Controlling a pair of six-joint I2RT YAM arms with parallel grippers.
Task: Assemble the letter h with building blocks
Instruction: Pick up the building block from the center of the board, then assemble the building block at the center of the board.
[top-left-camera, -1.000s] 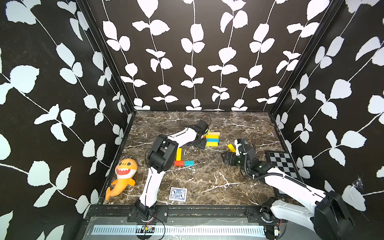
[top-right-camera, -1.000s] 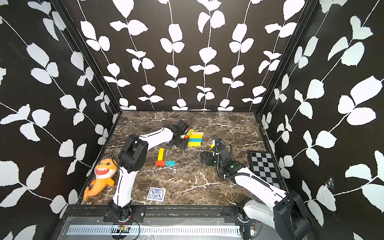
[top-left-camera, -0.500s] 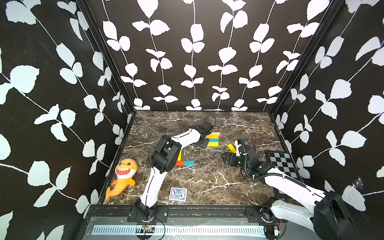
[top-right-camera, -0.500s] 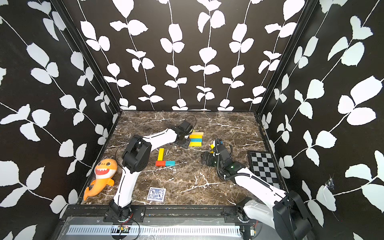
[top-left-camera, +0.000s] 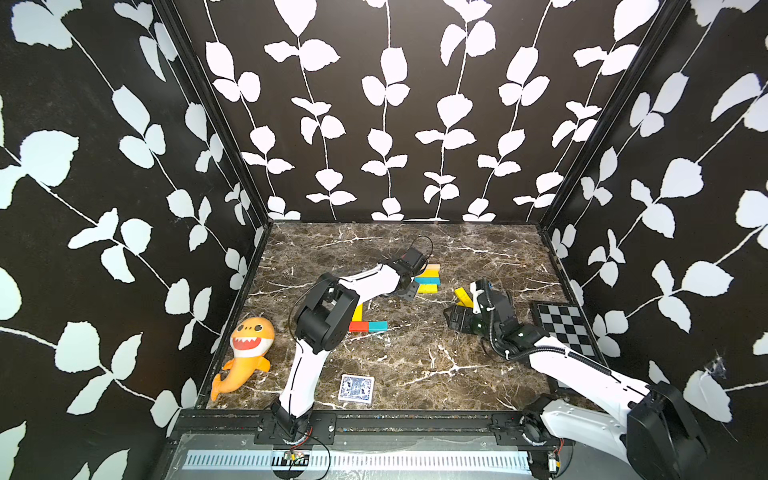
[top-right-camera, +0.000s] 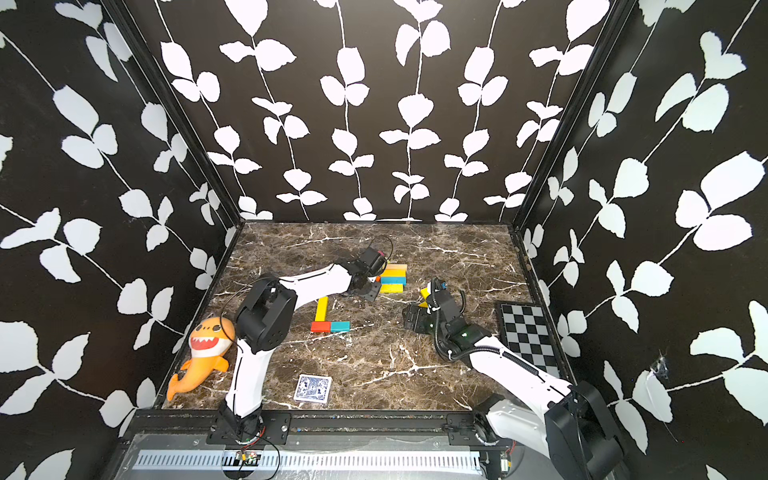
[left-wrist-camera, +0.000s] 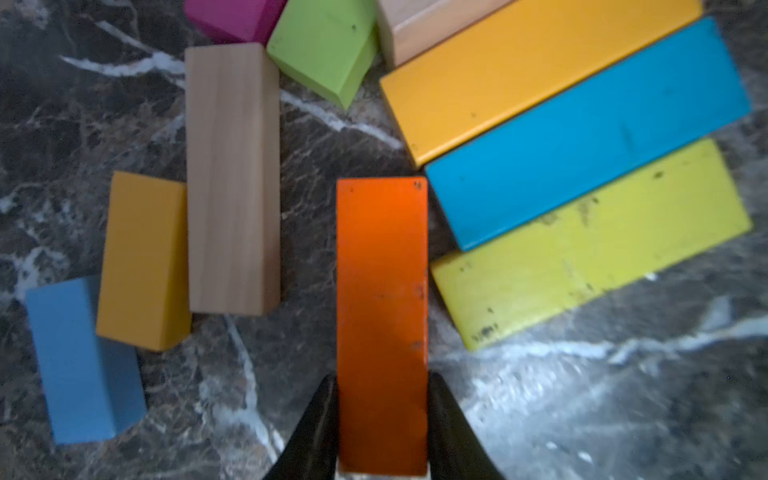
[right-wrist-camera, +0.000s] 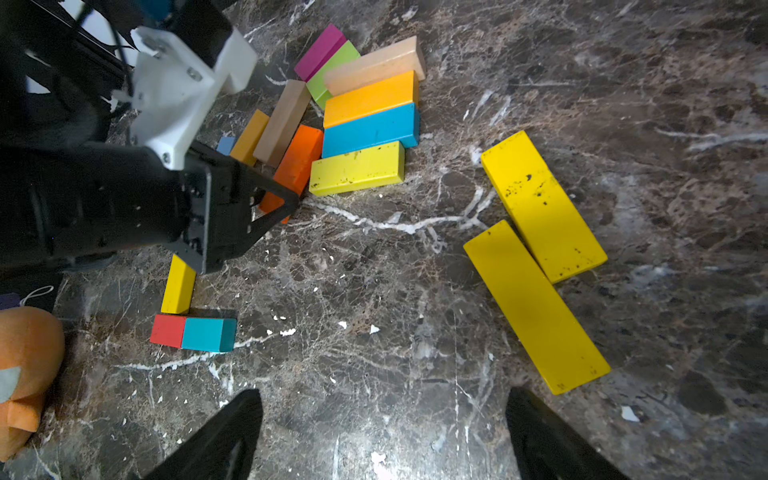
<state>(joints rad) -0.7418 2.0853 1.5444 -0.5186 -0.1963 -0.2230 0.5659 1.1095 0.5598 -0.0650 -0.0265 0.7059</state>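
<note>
My right gripper (right-wrist-camera: 382, 394) hangs wide open over the table (right-wrist-camera: 374, 270), with two yellow blocks (right-wrist-camera: 540, 208) lying side by side just ahead of it. Farther back, my left gripper (left-wrist-camera: 382, 377) is closing on one end of the orange block (left-wrist-camera: 381, 270), just beside a row of blocks (left-wrist-camera: 582, 141).

A back wall (top-left-camera: 395, 124), left wall (top-left-camera: 104, 208) and right wall (top-left-camera: 685, 208), all black with white vines and leaves, close in the bench (top-left-camera: 436, 365). Black frame posts (top-left-camera: 217, 124) stand at its rear corners. The bench is dark brown marble veined in white, evenly lit, with a black rail (top-left-camera: 415, 419) along its front edge.
</note>
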